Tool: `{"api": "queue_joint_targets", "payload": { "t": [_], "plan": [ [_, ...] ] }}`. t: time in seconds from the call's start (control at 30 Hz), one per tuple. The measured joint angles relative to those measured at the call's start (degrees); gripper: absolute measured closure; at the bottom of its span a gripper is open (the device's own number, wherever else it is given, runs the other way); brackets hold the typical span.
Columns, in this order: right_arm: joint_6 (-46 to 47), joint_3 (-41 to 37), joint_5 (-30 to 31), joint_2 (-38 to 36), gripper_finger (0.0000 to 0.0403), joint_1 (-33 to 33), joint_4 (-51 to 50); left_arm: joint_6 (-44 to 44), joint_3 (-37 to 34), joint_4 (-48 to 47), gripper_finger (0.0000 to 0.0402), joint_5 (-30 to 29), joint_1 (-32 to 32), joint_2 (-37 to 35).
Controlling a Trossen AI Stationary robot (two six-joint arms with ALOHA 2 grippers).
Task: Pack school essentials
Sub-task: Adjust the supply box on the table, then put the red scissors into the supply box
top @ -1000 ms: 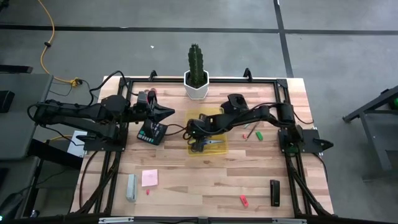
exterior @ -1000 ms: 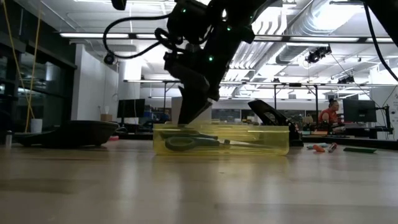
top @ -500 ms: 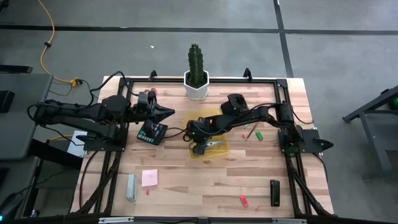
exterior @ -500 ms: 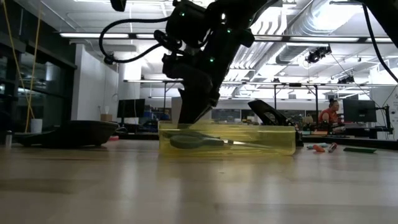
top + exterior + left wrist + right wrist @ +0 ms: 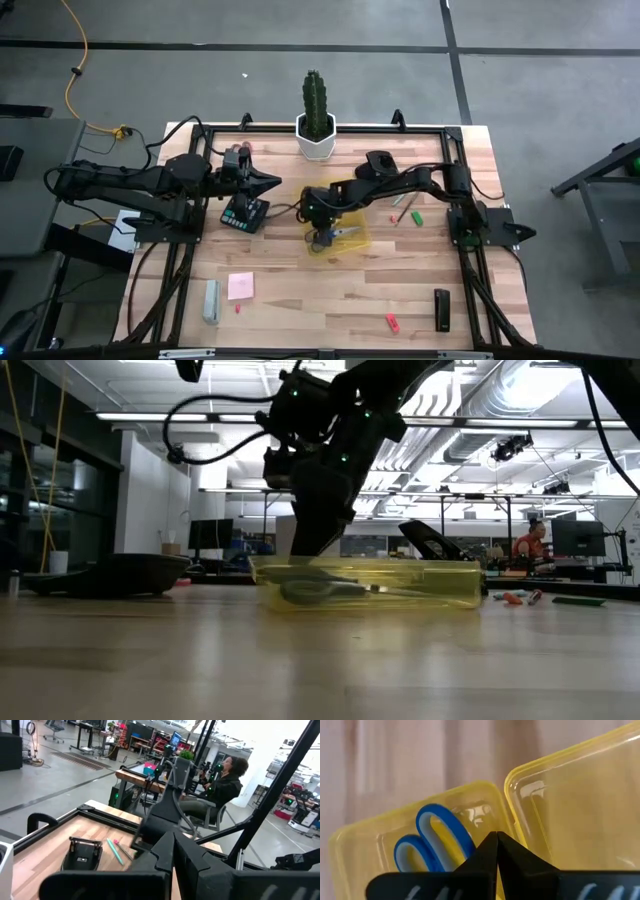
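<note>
An open yellow see-through case lies flat on the table's middle, with blue-handled scissors in one half. My right gripper is shut and reaches slanting down into the case's left end, beside the scissors' handles. My left gripper hangs shut and level over the table's left part, above a black calculator, touching nothing. A pink sticky-note pad and small red pieces lie near the front edge. A green piece lies right of the case. My right gripper's shut fingertips stand at the rim where the case's two halves meet, next to the scissors' handles. They come slanting down from the table's right. The fingers hide the very point of touch. The case rests flat on the table.
A cactus in a white pot stands at the far edge. A black stapler lies behind the right arm, a grey piece at the front left, a black piece at the front right. A person sits beyond the table.
My right gripper has turned at the wrist while staying down in the case. The yellow case has swung a little on the table under it, its right end drifting toward the table's right. The scissors have stayed inside.
</note>
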Motion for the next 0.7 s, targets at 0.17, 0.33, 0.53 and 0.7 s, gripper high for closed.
{"api": "queue_joint_targets", "payload": {
  "t": [0.17,0.33,0.53,0.7],
  "plan": [
    [7.3,0.0,2.1,0.0,0.0403,-1.6,1.6,0.0,0.0,0.0,0.0401,0.0,0.0,0.0],
    [13.4,0.0,5.3,0.0,0.0403,-2.9,3.9,0.0,0.0,0.0,0.0401,0.0,0.0,0.0],
    [13.5,0.0,5.1,-0.3,0.0403,-3.8,6.3,0.0,0.0,0.0,0.0401,0.0,0.0,0.0],
    [7.0,0.0,4.8,-3.9,0.0403,-3.9,4.3,0.0,0.0,0.0,0.0401,0.0,0.0,0.0]
  ]
}}
